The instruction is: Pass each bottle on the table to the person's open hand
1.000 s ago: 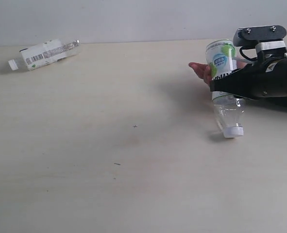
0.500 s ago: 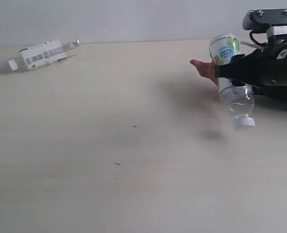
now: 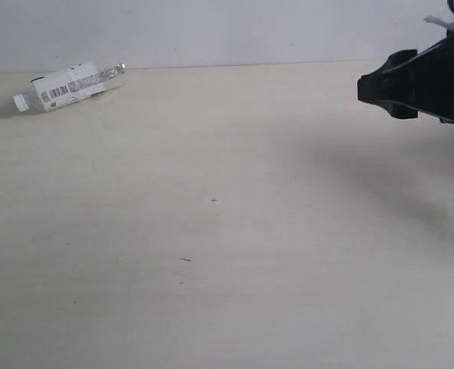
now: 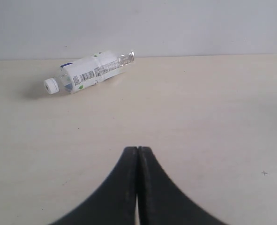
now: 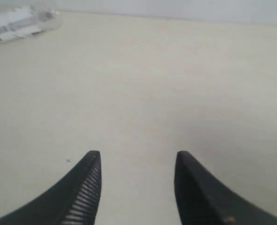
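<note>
One clear bottle [image 3: 67,86] with a white barcode label and a white cap lies on its side at the far left of the table [image 3: 211,231]; it also shows in the left wrist view as the bottle [image 4: 89,71] and, blurred, in the right wrist view as the bottle [image 5: 18,23]. My right gripper [image 5: 137,155] is open with nothing between its fingers; in the exterior view it [image 3: 376,91] hangs above the table's far right. My left gripper [image 4: 138,149] is shut and empty, well short of the bottle. The person's open hand is out of view.
A pale wall [image 3: 211,31] rises behind the table's far edge. Tiny dark specks [image 3: 213,201] mark the tabletop. The right arm's shadow [image 3: 380,177] falls across the right side.
The green-labelled bottle and the person's hand have left the view. My right gripper has let go, opened, and risen and pulled back to the right.
</note>
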Controlling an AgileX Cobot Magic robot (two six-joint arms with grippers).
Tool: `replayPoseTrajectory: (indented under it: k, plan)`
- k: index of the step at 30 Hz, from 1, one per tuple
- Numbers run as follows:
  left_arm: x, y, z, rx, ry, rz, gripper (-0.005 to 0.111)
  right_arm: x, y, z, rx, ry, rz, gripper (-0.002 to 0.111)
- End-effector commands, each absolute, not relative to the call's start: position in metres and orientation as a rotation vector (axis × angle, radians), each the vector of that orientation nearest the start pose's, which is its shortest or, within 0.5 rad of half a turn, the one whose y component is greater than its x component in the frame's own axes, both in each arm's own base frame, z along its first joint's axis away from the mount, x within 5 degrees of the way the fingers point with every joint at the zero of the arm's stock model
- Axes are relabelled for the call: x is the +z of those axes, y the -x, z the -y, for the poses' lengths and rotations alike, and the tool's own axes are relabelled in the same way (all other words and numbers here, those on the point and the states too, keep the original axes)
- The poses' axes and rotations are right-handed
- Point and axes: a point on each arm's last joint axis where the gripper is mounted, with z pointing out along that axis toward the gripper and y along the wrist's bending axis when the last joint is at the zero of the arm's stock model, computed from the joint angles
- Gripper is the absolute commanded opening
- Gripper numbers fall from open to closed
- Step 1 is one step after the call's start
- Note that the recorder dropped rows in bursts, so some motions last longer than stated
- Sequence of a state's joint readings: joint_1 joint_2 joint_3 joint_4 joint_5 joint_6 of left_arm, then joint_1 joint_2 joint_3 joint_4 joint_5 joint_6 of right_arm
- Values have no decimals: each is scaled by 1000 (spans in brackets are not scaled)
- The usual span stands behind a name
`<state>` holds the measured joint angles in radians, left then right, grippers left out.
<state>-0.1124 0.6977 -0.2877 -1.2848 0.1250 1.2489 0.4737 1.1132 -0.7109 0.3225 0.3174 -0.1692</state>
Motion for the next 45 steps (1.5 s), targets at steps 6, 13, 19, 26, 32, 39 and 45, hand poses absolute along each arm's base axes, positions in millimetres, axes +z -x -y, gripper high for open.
replayPoseTrajectory:
  k: [6,13,19,26,32,39,45]
  plan:
    - [243,-135,26,-212,-159,-1926,0,319,-113,-76,555,423,-1865,0]
    - [243,-135,26,-212,-159,-1926,0,306,-55,-41,638,320,-1615,0]
    - [243,-135,26,-212,-159,-1926,0,297,-30,-32,607,425,-1623,0]
    - [243,-135,26,-212,-159,-1926,0,288,-27,-32,562,505,-1701,0]
    - [243,-135,26,-212,-159,-1926,0,288,-27,-32,562,504,-1700,0]
    - [243,-135,26,-213,-157,-1926,0,288,-27,-32,565,503,-1700,0]
    - [243,-135,26,-213,-157,-1926,0,288,-27,-32,565,503,-1700,0]
